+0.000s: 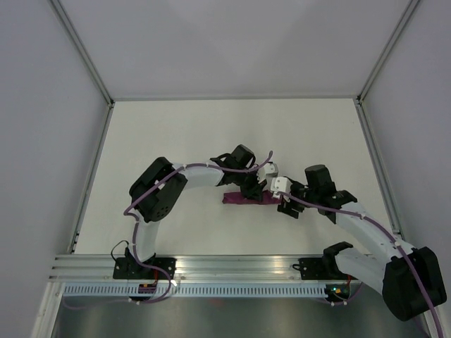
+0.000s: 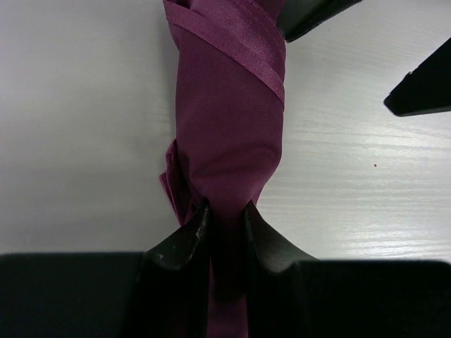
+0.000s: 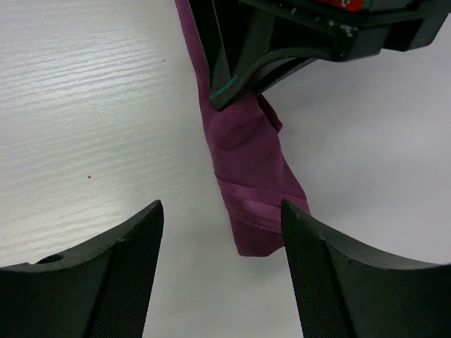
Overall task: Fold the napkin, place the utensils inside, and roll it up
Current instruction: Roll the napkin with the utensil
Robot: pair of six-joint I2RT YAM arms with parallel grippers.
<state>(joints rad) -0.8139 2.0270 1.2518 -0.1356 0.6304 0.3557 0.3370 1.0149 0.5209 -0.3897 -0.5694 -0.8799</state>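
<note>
Rolled napkin point(image 2: 229, 127) lying on table point(image 2: 84, 141), pinched near its middle by left gripper point(image 2: 227, 215). Right gripper point(image 3: 220, 211) spread wide around one end, seemingly not touching.

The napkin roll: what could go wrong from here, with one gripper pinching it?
1. The left gripper pinches only a narrow part of the napkin; when it lets go, the roll may spring loose.
2. The outer hem lies unpinned near the open right gripper; a finger could snag it and unwind the wrap.
3. The knife is hidden, so it might slip out unnoticed.
</note>
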